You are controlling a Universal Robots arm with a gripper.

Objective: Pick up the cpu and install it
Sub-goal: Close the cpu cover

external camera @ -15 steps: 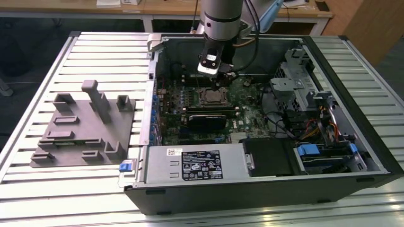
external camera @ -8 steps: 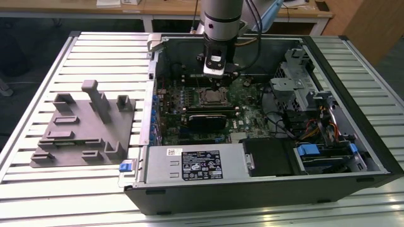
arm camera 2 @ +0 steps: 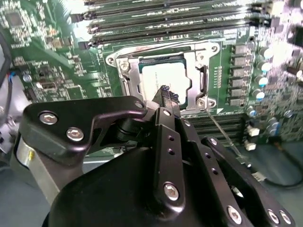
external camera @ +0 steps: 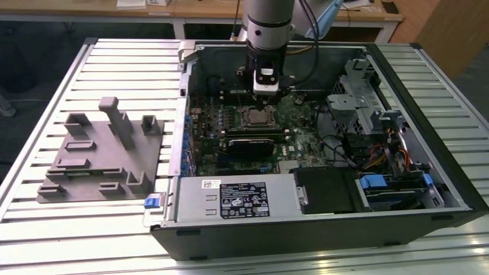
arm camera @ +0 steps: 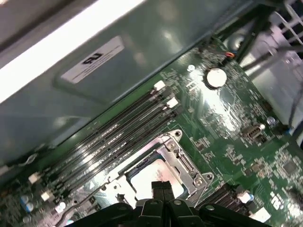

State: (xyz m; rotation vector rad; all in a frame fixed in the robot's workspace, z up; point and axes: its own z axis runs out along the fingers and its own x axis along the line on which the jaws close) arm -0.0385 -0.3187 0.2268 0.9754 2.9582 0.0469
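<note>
The cpu (external camera: 257,118), a flat square chip with a silver-grey top, lies inside the metal socket frame (arm camera 2: 128,75) on the green motherboard of the open computer case. Both wrist views show its shiny top (arm camera 2: 161,75) (arm camera: 151,172). My gripper (external camera: 264,104) hangs straight above the socket. Its two black fingertips are pressed together with nothing between them (arm camera 2: 166,94) (arm camera: 162,186). They hover just over one edge of the cpu; whether they touch it I cannot tell.
A grey plastic fixture (external camera: 99,149) lies on the slatted table at the exterior view's left. In the case are a black heatsink block (external camera: 248,144), a power supply (external camera: 237,197) and drive cages (external camera: 367,109). Memory slots (arm camera: 118,137) and a thin socket lever (arm camera 2: 222,137) flank the socket.
</note>
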